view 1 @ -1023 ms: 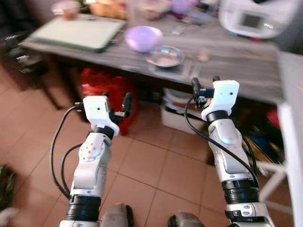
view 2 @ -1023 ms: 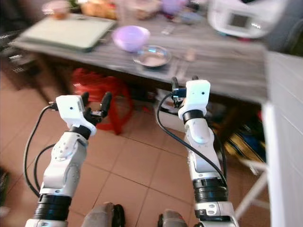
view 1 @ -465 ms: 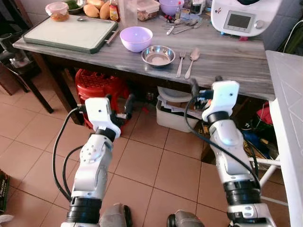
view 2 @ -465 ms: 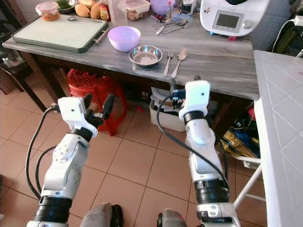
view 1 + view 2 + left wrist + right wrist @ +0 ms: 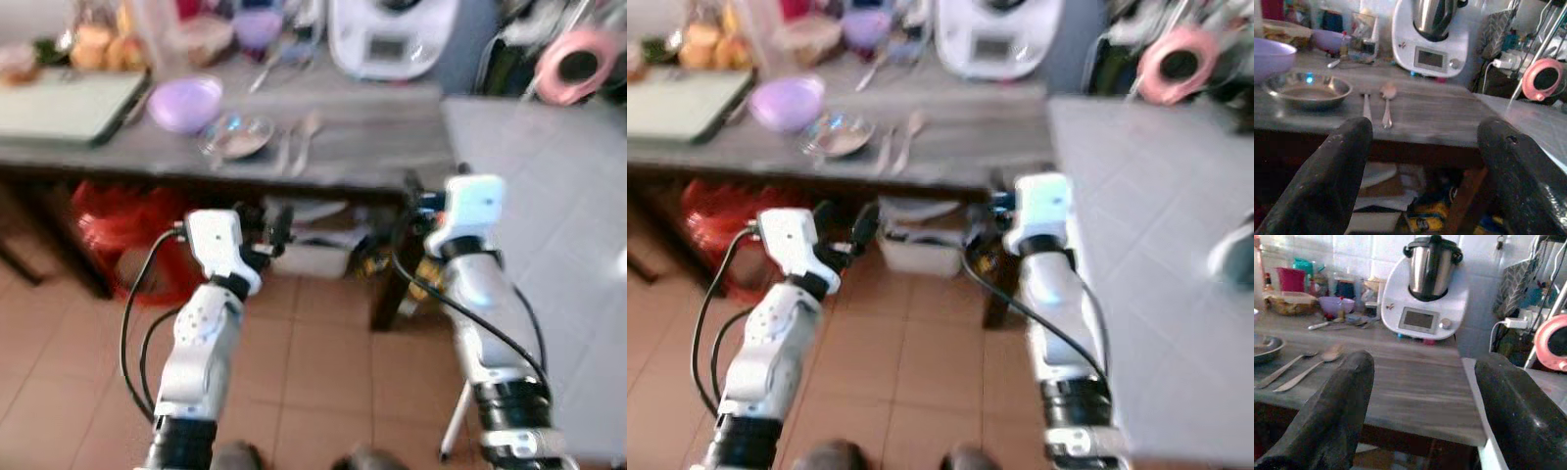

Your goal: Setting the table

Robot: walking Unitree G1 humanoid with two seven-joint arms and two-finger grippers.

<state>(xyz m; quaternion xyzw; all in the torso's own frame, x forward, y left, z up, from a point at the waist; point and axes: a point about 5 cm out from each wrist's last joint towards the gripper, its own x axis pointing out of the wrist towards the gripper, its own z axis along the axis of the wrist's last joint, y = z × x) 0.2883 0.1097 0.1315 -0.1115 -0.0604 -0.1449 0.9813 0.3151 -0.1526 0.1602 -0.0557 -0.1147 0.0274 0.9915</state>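
Left gripper (image 5: 266,217) raised before grey table (image 5: 392,147), fingers spread wide, holding nothing. Right gripper (image 5: 1418,382) likewise empty, fingers apart. Steel bowl (image 5: 1307,89), fork (image 5: 1366,103), spoon (image 5: 1387,98) lie side by side on table, beyond both grippers.

Bare grey wooden worktop (image 5: 1415,396) lies open between the steel fork and spoon (image 5: 1376,105) and its right edge, the white kitchen machine (image 5: 1425,298) blocking the back.
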